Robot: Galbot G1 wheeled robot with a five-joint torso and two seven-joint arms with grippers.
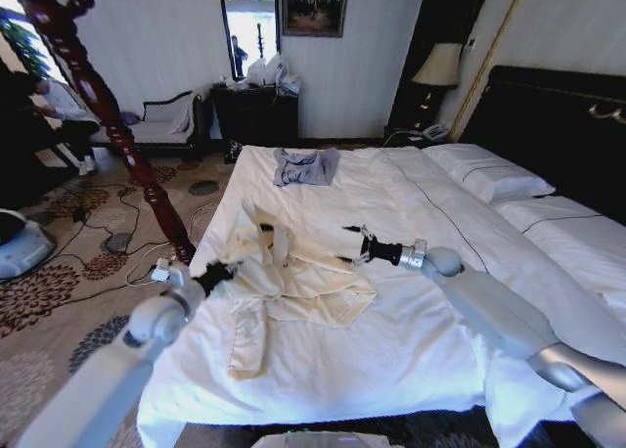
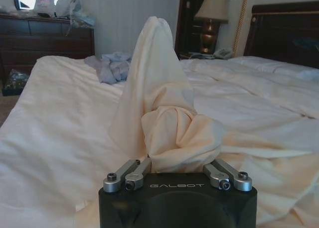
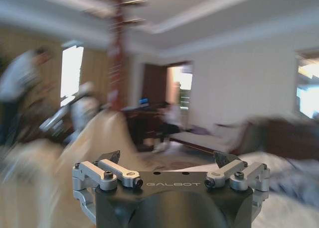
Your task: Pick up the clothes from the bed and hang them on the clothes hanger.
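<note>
i see the bed [image 1: 411, 350] under both arms, white duvet with a thin dark stripe line. the clothes [image 1: 293, 272], a cream long-sleeved garment, lie crumpled on the duvet between my two sets of jaws, nearer the left. a bunched fold of the clothes [image 2: 174, 138] stands up in a peak directly ahead of the left jaws [image 1: 217, 272] and sits between their fingers, which are closed on it, as the left wrist view shows. the right jaws [image 1: 354, 243] hang above the duvet just beside the garment's far edge, spread apart with nothing between them. a small grey-blue garment [image 1: 305, 165] lies well beyond both jaws, toward the dresser [image 1: 256, 113].
</note>
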